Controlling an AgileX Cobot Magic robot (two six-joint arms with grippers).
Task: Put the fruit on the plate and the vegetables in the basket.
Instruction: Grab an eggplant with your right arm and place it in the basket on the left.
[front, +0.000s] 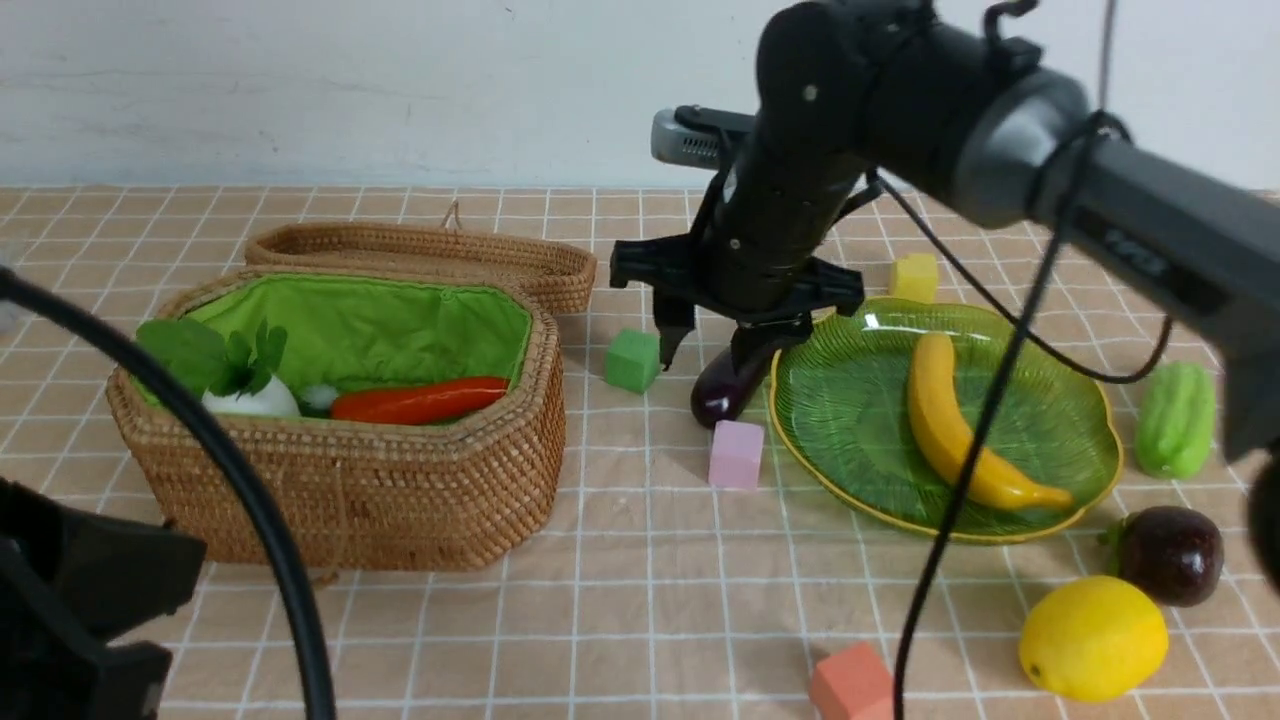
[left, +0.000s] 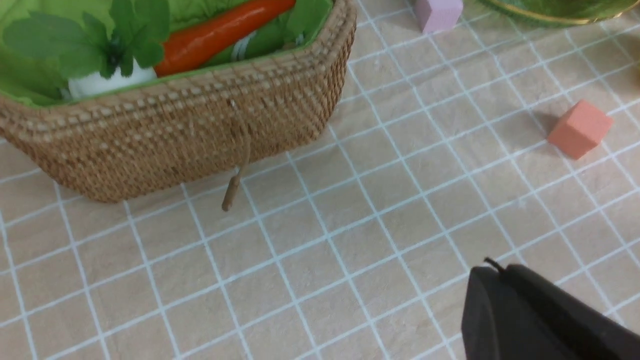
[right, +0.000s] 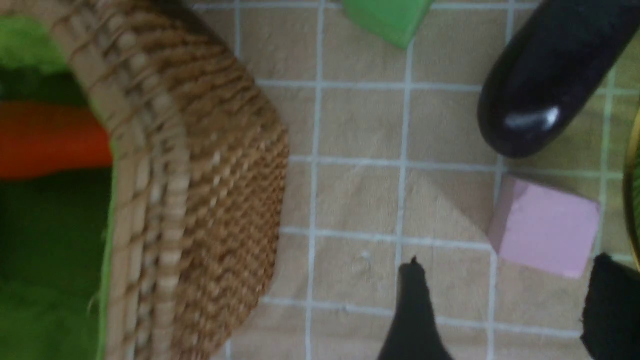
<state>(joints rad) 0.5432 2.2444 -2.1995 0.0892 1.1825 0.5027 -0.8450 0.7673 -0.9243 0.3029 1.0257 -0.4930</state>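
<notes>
Right tool (front: 708, 362), jaws spread wide and empty, hangs over the eggplant (front: 722, 395) lying mid-surface just beside the plate (front: 850, 420), which bears the banana (front: 945, 420); left tool (left: 492, 280) closed by the near edge.

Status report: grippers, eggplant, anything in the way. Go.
Left gripper shut. Right gripper open over eggplant, nothing held. Eggplant on cloth beside plate, outside basket. Green cube, pink cube close beside it.

Legible text, labels, brands, numbers: none in the front, left wrist or right wrist view | Only candidate: a faint pale marking on the dark grey forearm link of the right arm (front: 1143, 262), front view | Status: too blurred and small to read
</notes>
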